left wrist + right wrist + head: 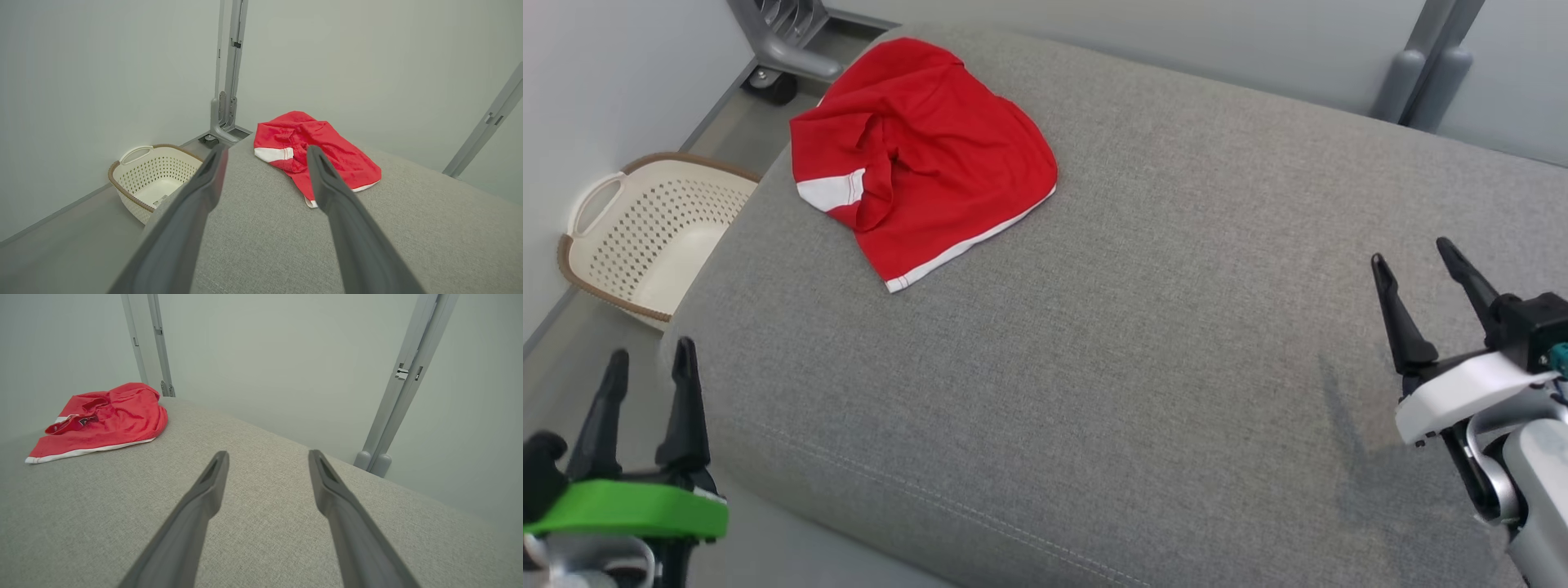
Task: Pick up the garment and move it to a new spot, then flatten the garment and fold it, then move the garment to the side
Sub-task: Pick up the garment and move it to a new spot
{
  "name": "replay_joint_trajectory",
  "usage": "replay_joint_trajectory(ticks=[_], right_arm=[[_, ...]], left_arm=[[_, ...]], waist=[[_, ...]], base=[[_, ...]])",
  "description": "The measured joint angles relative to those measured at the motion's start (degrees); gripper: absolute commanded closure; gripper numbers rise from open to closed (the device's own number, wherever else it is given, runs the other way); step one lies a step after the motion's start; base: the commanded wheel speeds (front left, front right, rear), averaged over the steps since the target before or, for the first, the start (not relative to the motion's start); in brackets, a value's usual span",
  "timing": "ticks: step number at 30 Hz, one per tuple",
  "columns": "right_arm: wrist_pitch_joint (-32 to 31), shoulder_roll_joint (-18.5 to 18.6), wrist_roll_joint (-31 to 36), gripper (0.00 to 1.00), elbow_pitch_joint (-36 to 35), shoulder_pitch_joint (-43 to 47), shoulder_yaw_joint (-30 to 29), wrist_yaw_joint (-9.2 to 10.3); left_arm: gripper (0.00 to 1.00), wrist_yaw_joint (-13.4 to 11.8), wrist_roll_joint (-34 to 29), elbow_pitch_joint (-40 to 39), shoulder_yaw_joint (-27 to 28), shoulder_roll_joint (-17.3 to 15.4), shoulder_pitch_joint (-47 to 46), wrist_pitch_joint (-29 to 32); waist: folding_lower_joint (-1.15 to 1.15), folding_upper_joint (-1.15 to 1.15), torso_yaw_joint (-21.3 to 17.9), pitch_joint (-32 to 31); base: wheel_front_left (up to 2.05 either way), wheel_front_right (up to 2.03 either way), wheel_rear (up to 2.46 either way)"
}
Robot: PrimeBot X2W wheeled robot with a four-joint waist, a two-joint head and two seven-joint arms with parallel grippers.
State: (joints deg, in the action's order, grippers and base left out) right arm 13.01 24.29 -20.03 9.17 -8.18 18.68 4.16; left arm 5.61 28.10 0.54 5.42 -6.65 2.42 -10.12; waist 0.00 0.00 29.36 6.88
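Red garment is shown crumpled at upper left on grey cushion; basket is placed at left edge. Left gripper and right gripper are spread wide, empty.

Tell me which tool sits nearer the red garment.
The left tool, with the green collar: the garment lies on the left side, far from the white-collared right tool.

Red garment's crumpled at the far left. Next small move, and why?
Probably reach the left gripper forward toward the red garment: it lies on that side of the grey cushion, untouched, both grippers stand open and empty, and the right gripper is farther away.
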Motion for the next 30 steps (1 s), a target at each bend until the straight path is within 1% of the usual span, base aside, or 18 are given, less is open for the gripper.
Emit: replay_joint_trajectory(ticks=[2,4,9,11,13,16,21,26,30], right_arm=[[-0.7,1.2,0.5,0.0,-1.1,-1.0,-0.1,0.0],[-1.4,2.1,0.9,0.0,-2.3,-2.3,-0.3,0.0],[-3.4,3.7,2.1,0.0,-5.1,-5.1,-0.4,-0.03],[-4.6,4.0,2.2,0.0,-6.0,-5.9,-0.2,-0.05],[-5.6,4.5,2.5,0.0,-6.7,-6.6,0.2,-0.12],[-7.1,5.1,3.0,0.0,-8.1,-7.5,0.7,-0.7],[-9.2,6.3,3.5,0.0,-10.7,-10.2,1.1,-1.31],[-11.2,6.8,4.1,0.0,-13.2,-12.9,1.1,-1.88],[-12.2,7.9,4.5,0.0,-15.3,-15.3,0.7,-1.89]], left_arm=[[0.0,0.0,1.0,0.5,-0.1,-1.3,-3.3,2.8],[0.0,0.1,3.5,1.4,0.0,-2.2,-6.8,6.0],[0.0,0.2,10.2,6.7,-0.3,-3.5,-15.1,16.9],[0.0,0.2,11.9,9.3,0.1,-3.7,-18.0,20.6],[0.0,-0.2,14.4,11.5,0.7,-3.9,-21.0,24.1],[0.0,-1.5,16.9,14.0,1.4,-4.0,-25.3,28.3],[0.0,-3.2,17.7,17.5,2.2,-5.0,-30.3,32.1],[0.0,-4.2,18.9,19.4,4.0,-5.3,-34.8,33.2],[0.0,-4.7,20.3,20.9,5.1,-5.3,-37.2,33.4]], waist=[[0.0,0.0,0.2,1.4],[0.0,0.0,0.4,2.8],[0.0,0.0,0.3,6.6],[0.0,0.0,0.1,8.2],[0.0,0.0,-0.2,9.7],[0.0,0.0,-0.8,12.1],[0.0,0.0,-2.2,16.0],[0.01,0.0,-3.7,19.9],[0.01,0.0,-5.0,23.1]], base=[[0.0,0.0,0.0],[0.0,0.0,0.0],[0.0,0.0,0.0],[0.0,0.0,0.0],[0.0,0.0,0.0],[0.0,0.0,0.0],[0.0,0.0,0.0],[0.0,0.0,0.0],[0.0,0.0,0.0]])
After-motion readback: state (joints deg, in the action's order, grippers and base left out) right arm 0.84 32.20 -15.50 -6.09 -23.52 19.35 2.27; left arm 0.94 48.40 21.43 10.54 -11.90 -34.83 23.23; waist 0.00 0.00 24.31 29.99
